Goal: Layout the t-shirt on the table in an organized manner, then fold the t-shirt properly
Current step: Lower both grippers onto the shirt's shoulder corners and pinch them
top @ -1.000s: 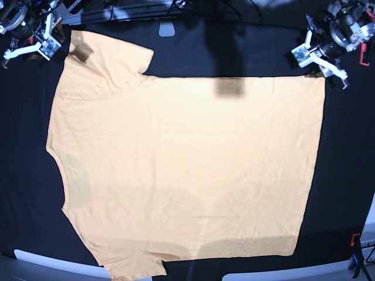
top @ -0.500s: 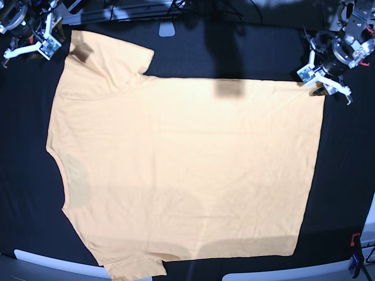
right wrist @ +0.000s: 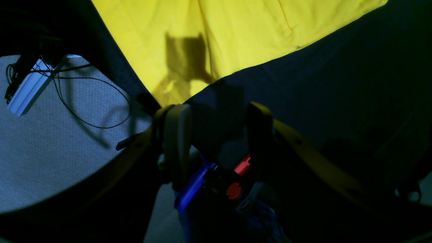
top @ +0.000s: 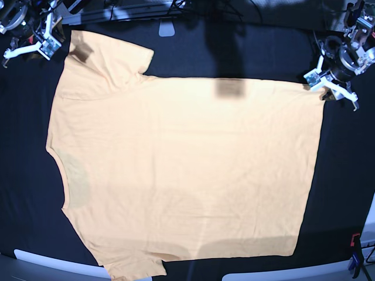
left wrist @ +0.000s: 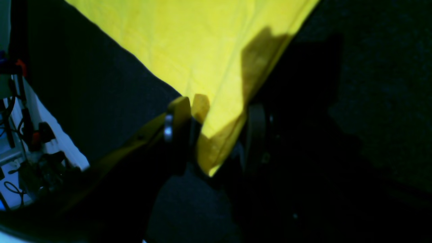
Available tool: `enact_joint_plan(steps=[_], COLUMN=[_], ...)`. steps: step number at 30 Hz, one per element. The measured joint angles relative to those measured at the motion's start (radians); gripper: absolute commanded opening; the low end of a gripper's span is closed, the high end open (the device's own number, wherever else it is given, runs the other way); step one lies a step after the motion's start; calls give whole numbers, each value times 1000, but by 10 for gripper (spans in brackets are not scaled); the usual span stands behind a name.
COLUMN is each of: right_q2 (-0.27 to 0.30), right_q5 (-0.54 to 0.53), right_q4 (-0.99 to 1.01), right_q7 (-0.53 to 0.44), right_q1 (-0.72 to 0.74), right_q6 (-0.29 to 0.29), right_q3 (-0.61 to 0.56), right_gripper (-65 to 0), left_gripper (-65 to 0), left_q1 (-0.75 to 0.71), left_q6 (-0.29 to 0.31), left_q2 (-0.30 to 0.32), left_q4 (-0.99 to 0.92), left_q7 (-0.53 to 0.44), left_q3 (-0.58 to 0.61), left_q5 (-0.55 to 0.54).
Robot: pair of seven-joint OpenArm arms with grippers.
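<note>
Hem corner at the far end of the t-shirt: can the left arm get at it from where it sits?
Probably yes. The left gripper already hovers above that corner of the t-shirt, jaws part open, with only bare table around.

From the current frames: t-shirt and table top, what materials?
t-shirt: looks like thin matte knit cotton; it lies limp with soft creases and a stitched hem. table: apparently covered in matte black cloth; no glare, and a faint weave shows in the wrist views. Neither is certain by look alone.
</note>
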State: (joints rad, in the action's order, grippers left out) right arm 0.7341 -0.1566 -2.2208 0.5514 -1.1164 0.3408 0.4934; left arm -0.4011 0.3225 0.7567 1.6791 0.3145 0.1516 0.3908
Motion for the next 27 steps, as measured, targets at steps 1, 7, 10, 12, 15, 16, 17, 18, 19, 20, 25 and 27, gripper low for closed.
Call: enact_joint_plan(steps=[1,7,10,12,15,16,17,18,19,20,25,27], right_q2=[0,0,0,0,0,0,1,0,2,7,65,84], right_q5=[0,0,24,77,146,167,185,190,209,223,288,301], right_q4=[0,0,0,0,0,0,0,0,0,0,3,8], right_q7=[0,0,-1,-4,-35,-44,-59,-69,-93,-105,-104,-120], right_q1=[0,0,0,0,0,0,0,0,0,0,0,-2], right_q6=[0,0,0,0,27,53,69,86,91,97,98,98], right_q3=[0,0,0,0,0,0,0,0,0,-2,-11,-13], right_gripper=[-385,-385,-385,-385,-379,-363,-344,-328,-323,-323,-323,-323], left_gripper=[-499,-650,-650,-650,-650,-650,-650,-650,-650,-650,-650,-650], left_q1=[0,0,0,0,0,-1,-1,0,0,0,-1,-1], left_q6=[3,7,6,6,6,3,3,3,3,3,3,3], left_q2=[0,0,0,0,1,3,6,8,8,8,8,8], left_q4=[0,-4,-4,-4,-4,-4,-4,-4,-4,-4,-4,-4], left_q7=[1,-19,-19,-19,-19,-20,-20,-23,-23,-23,-41,-45], left_q3=[0,0,0,0,0,0,0,0,0,0,0,0], left_q5=[1,-1,-21,-24,-29,-48,-54,-53,-54,-54,-53,-54])
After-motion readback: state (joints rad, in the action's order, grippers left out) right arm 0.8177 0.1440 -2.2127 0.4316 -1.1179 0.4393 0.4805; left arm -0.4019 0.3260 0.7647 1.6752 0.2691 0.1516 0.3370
